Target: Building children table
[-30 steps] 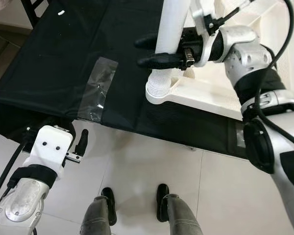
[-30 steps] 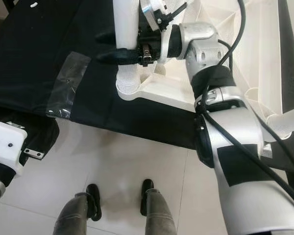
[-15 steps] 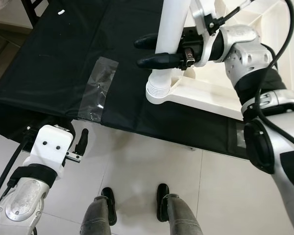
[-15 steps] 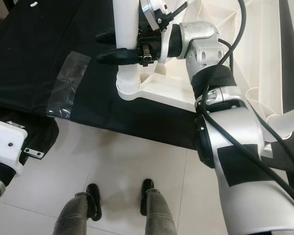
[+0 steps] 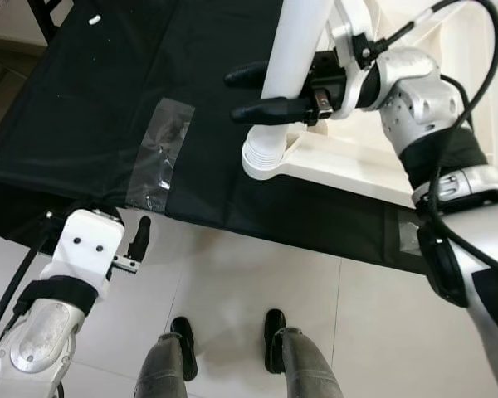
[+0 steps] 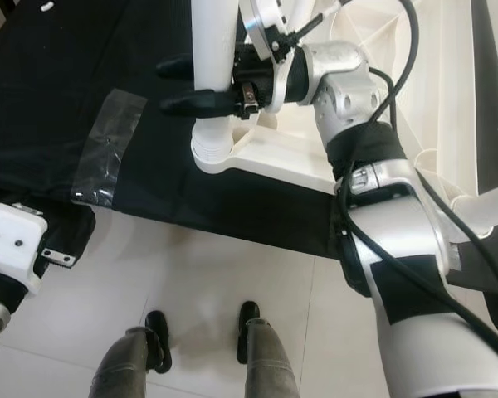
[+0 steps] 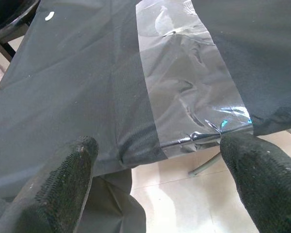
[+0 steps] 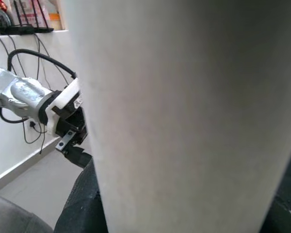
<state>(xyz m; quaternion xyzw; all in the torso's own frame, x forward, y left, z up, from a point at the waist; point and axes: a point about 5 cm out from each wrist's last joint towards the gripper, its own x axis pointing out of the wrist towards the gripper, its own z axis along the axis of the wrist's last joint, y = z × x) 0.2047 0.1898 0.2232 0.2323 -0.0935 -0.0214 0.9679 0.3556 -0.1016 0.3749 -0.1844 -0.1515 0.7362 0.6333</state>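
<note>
A white table leg [image 5: 295, 50] stands nearly upright, its ribbed lower end in the round corner socket [image 5: 261, 163] of the white table top [image 5: 353, 162]. The table top lies upside down on a black cloth [image 5: 108, 91]. My right gripper [image 5: 247, 94] is shut on the leg a little above the socket, one black finger on each side. The leg [image 8: 184, 116] is seen up close in the right wrist view. My left gripper [image 7: 160, 184] hangs open, low at the cloth's front edge, holding nothing.
A patch of clear tape [image 5: 160, 153] is stuck on the cloth near its front edge. Pale floor tiles [image 5: 249, 282] lie below, with my two feet [image 5: 183, 348] on them. A dark chair frame [image 5: 46, 12] stands at the far left.
The table top, the leg and the cloth have shifted a little. My right gripper still holds the leg at the socket, and the left arm hangs as before.
</note>
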